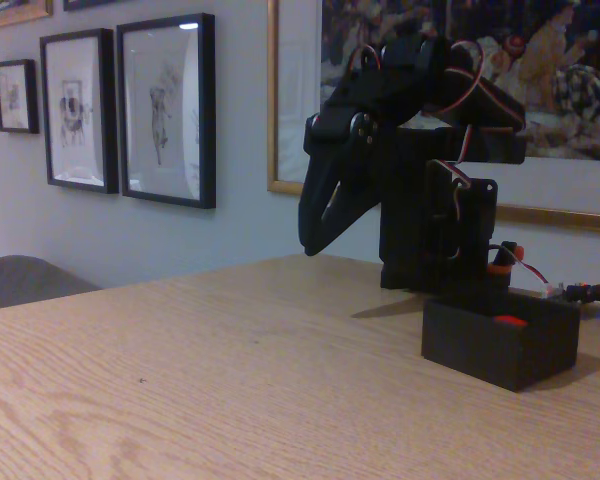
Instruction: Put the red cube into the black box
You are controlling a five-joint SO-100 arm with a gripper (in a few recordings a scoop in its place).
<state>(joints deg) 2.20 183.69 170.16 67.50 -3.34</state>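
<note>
red cube (510, 321): was bright red | black box (502, 341): was matte black | claw (315, 232): was black | table (200, 390): was light wood with grain lines | picture frames (166, 110): were black

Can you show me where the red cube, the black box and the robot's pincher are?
red cube (510, 321): fixed view, on its red top showing inside the box.
black box (485, 350): fixed view, on its front wall.
gripper (313, 240): fixed view, at its dark fingertips.

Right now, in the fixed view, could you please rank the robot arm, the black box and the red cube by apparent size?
1. Robot arm, largest by far.
2. Black box, nearer the camera yet clearly smaller.
3. Red cube, smallest; a sliver shows above the box's rim, so its full size is unclear.
</note>
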